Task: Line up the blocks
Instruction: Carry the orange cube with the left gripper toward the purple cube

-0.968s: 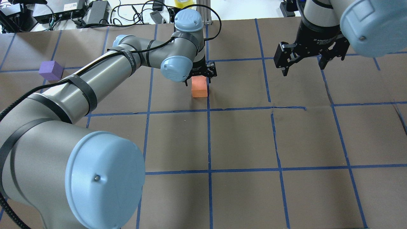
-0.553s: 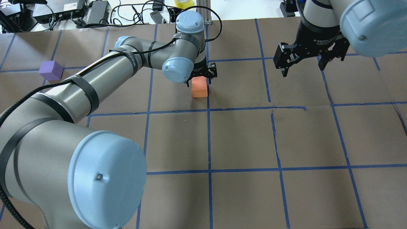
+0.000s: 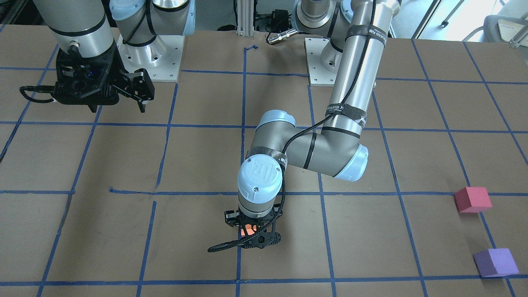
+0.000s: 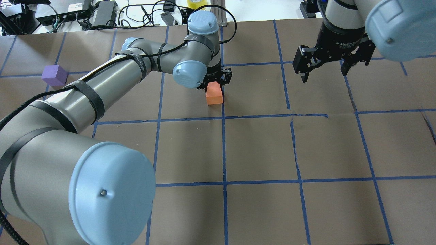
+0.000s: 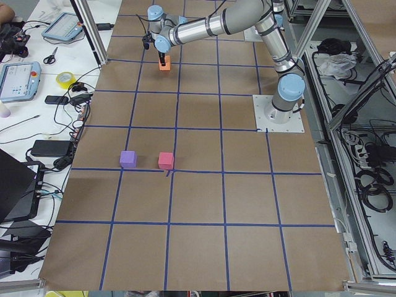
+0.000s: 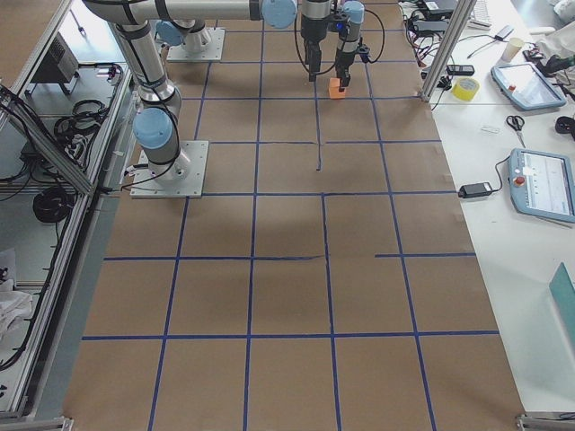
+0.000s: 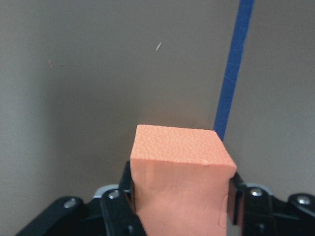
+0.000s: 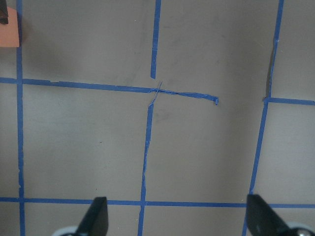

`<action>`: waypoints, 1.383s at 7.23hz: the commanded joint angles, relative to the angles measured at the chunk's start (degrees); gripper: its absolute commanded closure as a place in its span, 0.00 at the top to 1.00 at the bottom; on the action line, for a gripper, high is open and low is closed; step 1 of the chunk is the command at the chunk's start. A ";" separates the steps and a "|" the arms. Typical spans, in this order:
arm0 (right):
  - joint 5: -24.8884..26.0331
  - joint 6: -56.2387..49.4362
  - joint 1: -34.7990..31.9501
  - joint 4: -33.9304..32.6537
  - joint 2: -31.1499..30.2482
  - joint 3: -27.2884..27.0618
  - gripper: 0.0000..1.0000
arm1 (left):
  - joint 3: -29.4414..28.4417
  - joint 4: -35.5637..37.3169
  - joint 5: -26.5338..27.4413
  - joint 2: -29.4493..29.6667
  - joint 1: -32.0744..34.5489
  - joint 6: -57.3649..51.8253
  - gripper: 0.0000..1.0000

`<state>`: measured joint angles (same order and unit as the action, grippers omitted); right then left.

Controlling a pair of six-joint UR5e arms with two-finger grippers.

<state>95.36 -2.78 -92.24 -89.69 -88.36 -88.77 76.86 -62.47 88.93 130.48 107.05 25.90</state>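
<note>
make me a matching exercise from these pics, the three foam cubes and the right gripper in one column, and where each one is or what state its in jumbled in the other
Column one
1. orange foam cube
2. pinkish-red foam cube
3. purple foam cube
4. right gripper

Column two
A. open above the bare table, holding nothing
B. loose on the table, the nearer of the two loose ones to the robot's side
C. clamped in the left gripper
D. loose on the table, the farther of the two from the robot's side

Pairs: 1-C, 2-B, 3-D, 4-A
</note>
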 commanded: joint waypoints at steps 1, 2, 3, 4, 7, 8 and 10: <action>0.00 0.06 0.04 0.04 -0.58 0.00 1.00 | -0.48 -0.02 3.94 -2.49 -0.35 -0.93 0.00; 0.35 0.06 0.05 0.04 -0.68 0.00 1.00 | -0.49 0.07 4.58 -3.55 -1.57 -5.46 0.00; 0.53 0.14 0.05 0.13 -0.94 0.00 1.00 | -0.14 -0.71 4.67 -5.22 -5.15 -8.82 0.00; 0.53 0.14 0.05 0.13 -0.94 0.00 1.00 | -0.57 -2.03 4.59 -6.80 -9.27 -10.07 0.00; 0.53 0.14 0.04 0.04 -0.94 0.00 1.00 | -0.39 -5.88 3.63 -9.36 -28.58 -28.40 0.00; 0.62 0.14 0.05 0.13 -0.85 -0.09 1.00 | -1.18 -9.04 3.53 -8.84 -33.61 -30.62 0.00; 0.62 0.32 0.05 0.22 -0.85 -0.09 1.00 | -2.33 -9.16 4.15 -7.79 -42.92 -51.34 0.00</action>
<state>95.97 -2.59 -92.20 -89.55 -89.23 -88.84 75.25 -71.39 92.87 122.05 70.56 -12.56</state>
